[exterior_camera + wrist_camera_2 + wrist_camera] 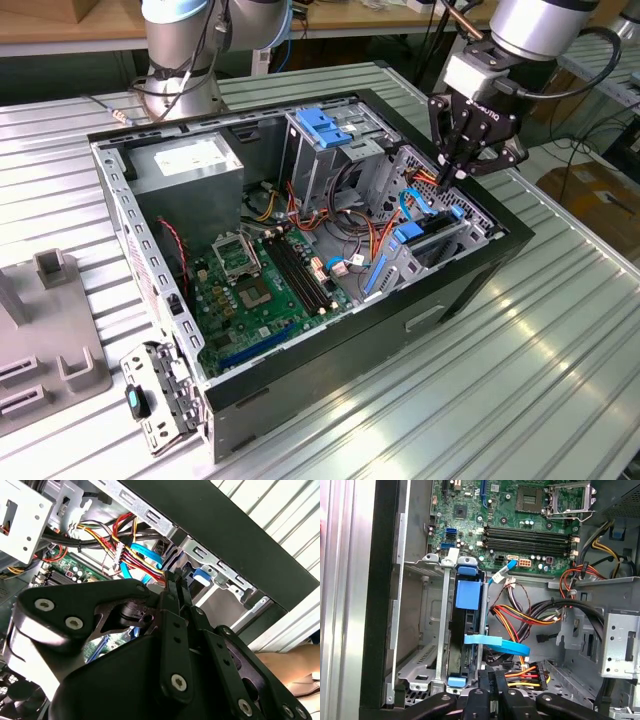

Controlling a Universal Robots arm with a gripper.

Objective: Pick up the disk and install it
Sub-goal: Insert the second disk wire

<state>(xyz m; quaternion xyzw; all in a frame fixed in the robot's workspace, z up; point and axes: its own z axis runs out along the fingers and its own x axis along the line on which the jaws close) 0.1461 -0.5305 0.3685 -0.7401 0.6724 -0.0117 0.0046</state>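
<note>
The disk (432,238) stands on edge in the metal bay at the front corner of the open computer case (300,370), on the exterior view's right. Its bright blue frame (469,595) edges the dark drive body (465,622). My gripper (452,175) hangs just above that bay with its two black fingers nearly closed and something thin between them. In both wrist views the fingertips (492,677) sit beside a bundle of red, yellow and black power wires (525,672) and a flat blue data cable (497,646). In the second wrist view the gripper (176,577) points down at the same wires.
The motherboard (255,285) lies on the case floor. A grey power supply (190,165) sits at the back, and beside it a drive cage with a blue bracket (325,125). A grey fixture (50,330) stands on the ribbed table at the exterior view's left.
</note>
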